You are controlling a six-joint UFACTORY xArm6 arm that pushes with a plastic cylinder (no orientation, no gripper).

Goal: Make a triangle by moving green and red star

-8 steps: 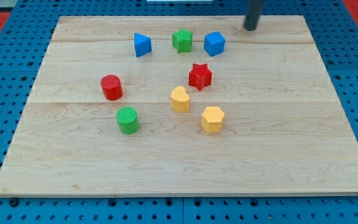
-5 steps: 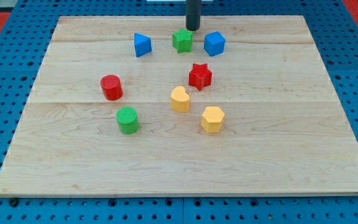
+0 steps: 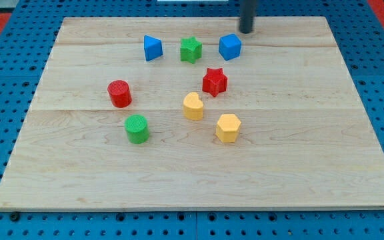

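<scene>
The green star (image 3: 191, 49) lies near the view's top, between a blue triangle (image 3: 152, 48) on its left and a blue cube (image 3: 229, 47) on its right. The red star (image 3: 215, 81) lies below them, toward the board's middle. My tip (image 3: 247, 31) is at the view's top, just above and right of the blue cube, apart from both stars.
A red cylinder (image 3: 119, 93) and a green cylinder (image 3: 137, 129) stand at the left. A yellow heart (image 3: 193, 106) and a yellow hexagon (image 3: 228, 127) lie below the red star. The wooden board (image 3: 325, 133) sits on a blue pegboard.
My tip went from the top right to just above the green star, nudged that star slightly down and left, then moved back right to above the blue cube.
</scene>
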